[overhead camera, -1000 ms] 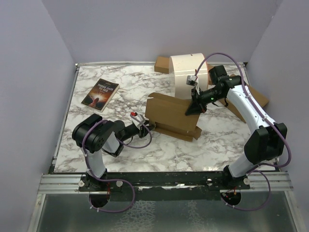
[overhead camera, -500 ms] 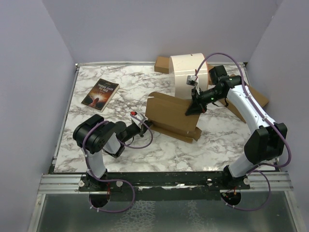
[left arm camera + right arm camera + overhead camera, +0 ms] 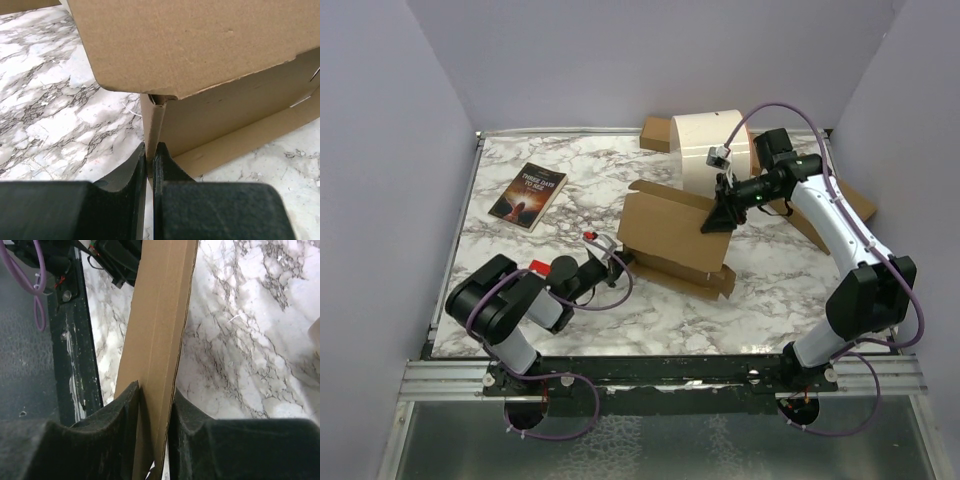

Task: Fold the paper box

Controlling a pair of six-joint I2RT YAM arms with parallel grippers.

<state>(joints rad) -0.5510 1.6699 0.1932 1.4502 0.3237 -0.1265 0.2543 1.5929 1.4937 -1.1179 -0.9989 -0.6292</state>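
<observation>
The paper box (image 3: pixel 672 232) is a brown cardboard mailer, partly folded, standing at the table's middle with a large panel raised. My left gripper (image 3: pixel 618 260) lies low at its left corner and is shut on a thin upright flap of the box (image 3: pixel 151 125). My right gripper (image 3: pixel 717 221) reaches down from the right and is slightly open around the raised panel's top right edge; the panel (image 3: pixel 157 335) runs between its fingers.
A book (image 3: pixel 528 195) lies at the left rear of the marble table (image 3: pixel 520 255). A white roll (image 3: pixel 712 150) and other brown cardboard (image 3: pixel 656 134) stand at the back. More cardboard (image 3: pixel 850 205) lies at the right edge under the right arm.
The left gripper has closed at the box's left corner. The right gripper has lifted the panel slightly, so the box stands a little more upright.
</observation>
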